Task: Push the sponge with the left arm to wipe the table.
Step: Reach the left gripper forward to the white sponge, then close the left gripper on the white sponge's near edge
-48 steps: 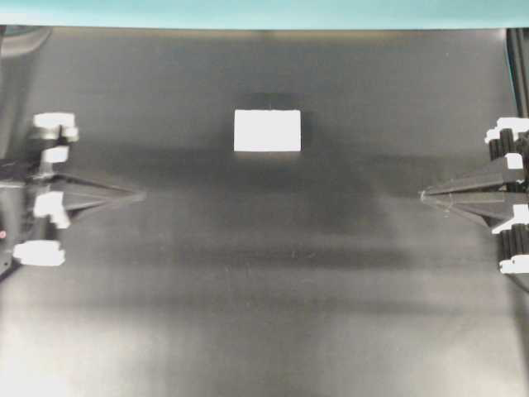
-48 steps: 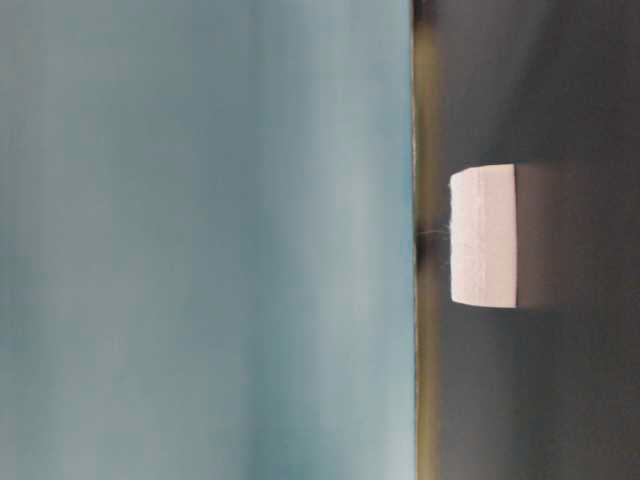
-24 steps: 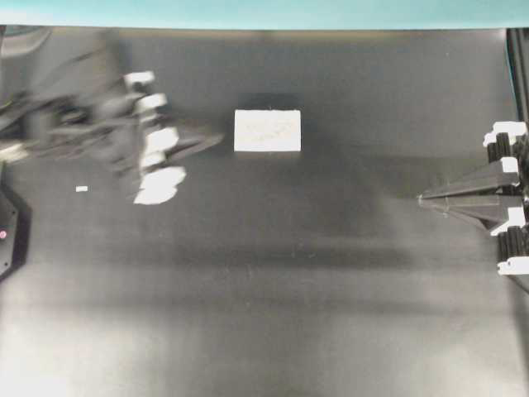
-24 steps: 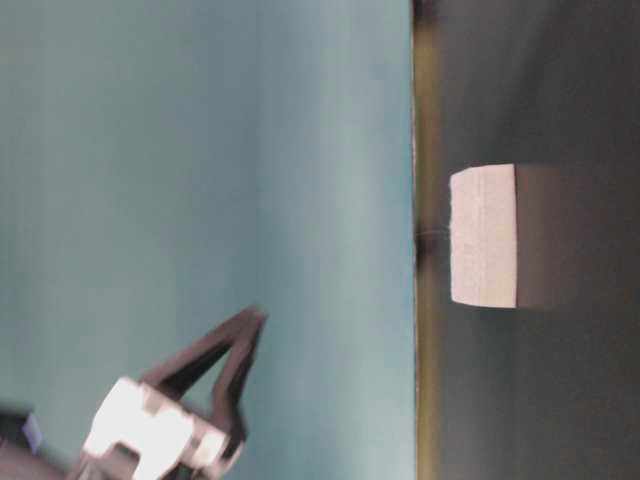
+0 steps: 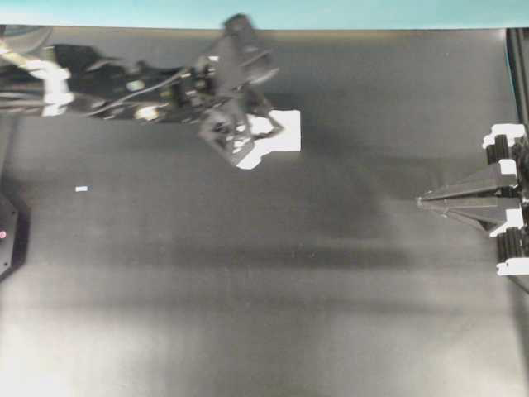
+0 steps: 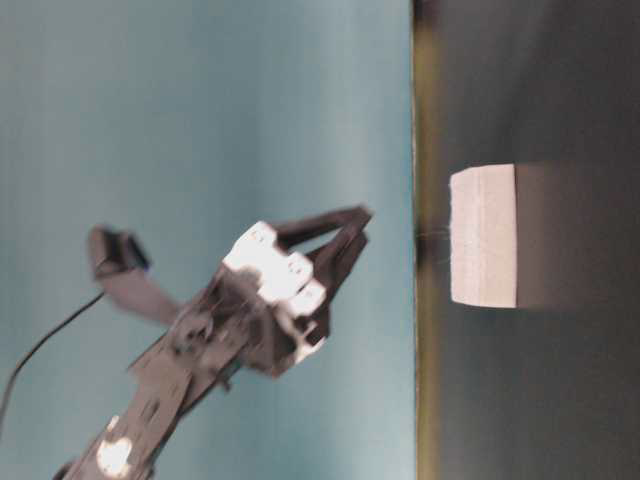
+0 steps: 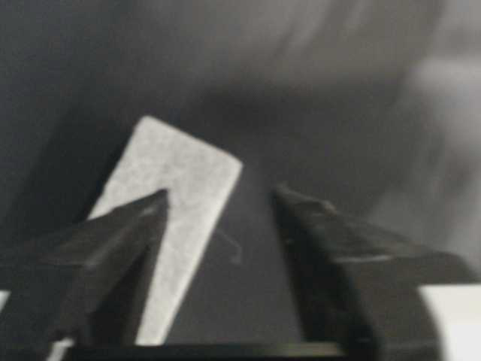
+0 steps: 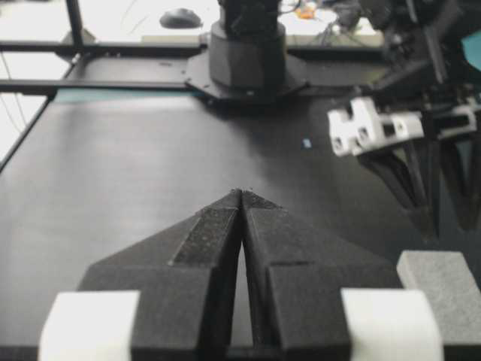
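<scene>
The white sponge (image 5: 287,136) lies flat on the black table (image 5: 248,289), towards the back and middle. The left arm (image 5: 124,87) reaches in from the left, and its gripper (image 5: 266,132) hangs over the sponge's left part, open and empty. In the table-level view this gripper (image 6: 356,228) is a short way off the sponge (image 6: 483,235), not touching it. In the left wrist view the sponge (image 7: 184,188) lies under the left finger of the open gripper (image 7: 218,199). My right gripper (image 5: 421,199) is shut and empty at the right edge; it also shows in its wrist view (image 8: 242,192).
A tiny white fleck (image 5: 81,188) lies on the table at the left. A teal strip (image 5: 264,12) runs along the far edge. The right wrist view shows the sponge (image 8: 440,282) as a grey block at lower right.
The left arm has swung from the left edge to the right and towards the back, ending over the sponge. The sponge and the right gripper have not moved.
</scene>
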You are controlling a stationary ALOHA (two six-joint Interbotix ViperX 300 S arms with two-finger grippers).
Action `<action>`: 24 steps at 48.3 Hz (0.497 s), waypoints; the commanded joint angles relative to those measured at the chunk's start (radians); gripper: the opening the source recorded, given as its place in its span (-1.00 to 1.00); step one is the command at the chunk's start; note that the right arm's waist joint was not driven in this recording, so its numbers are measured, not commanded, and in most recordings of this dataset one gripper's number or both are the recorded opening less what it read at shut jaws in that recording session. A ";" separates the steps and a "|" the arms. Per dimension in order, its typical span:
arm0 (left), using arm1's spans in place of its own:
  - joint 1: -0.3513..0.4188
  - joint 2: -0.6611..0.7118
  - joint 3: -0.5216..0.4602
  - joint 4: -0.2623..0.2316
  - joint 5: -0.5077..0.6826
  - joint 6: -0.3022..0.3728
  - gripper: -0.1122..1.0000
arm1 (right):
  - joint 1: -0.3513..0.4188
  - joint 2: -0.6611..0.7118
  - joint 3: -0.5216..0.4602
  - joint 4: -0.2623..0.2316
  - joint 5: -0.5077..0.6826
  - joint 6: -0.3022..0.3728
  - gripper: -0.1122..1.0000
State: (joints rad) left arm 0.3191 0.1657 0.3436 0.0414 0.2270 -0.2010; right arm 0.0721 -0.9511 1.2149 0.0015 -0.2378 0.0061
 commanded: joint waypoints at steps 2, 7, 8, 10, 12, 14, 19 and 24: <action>0.006 0.040 -0.048 0.005 0.012 0.000 0.39 | 0.000 0.005 -0.003 0.002 -0.006 0.005 -0.81; 0.020 0.081 -0.060 0.005 0.023 0.000 0.44 | 0.000 0.005 0.002 0.002 -0.005 0.005 -0.81; 0.025 0.086 -0.060 0.005 0.023 0.000 0.43 | 0.000 0.005 0.002 0.002 -0.006 0.005 -0.81; 0.035 0.098 -0.061 0.005 0.021 0.000 0.43 | 0.000 0.005 0.003 0.002 -0.006 0.005 -0.81; 0.046 0.109 -0.061 0.005 0.018 0.000 0.43 | 0.000 0.005 0.003 0.002 -0.006 0.005 -0.81; 0.055 0.120 -0.061 0.005 0.017 0.000 0.43 | 0.000 0.005 0.005 0.002 -0.008 0.005 -0.81; 0.072 0.144 -0.060 0.005 0.000 0.002 0.43 | 0.000 0.005 0.008 0.002 -0.009 0.005 -0.81; 0.074 0.161 -0.061 0.005 -0.021 0.002 0.43 | 0.000 0.005 0.011 0.002 -0.011 0.005 -0.81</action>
State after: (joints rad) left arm 0.3988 0.3237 0.2961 0.0430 0.2286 -0.2010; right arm 0.0721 -0.9511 1.2318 0.0015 -0.2393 0.0061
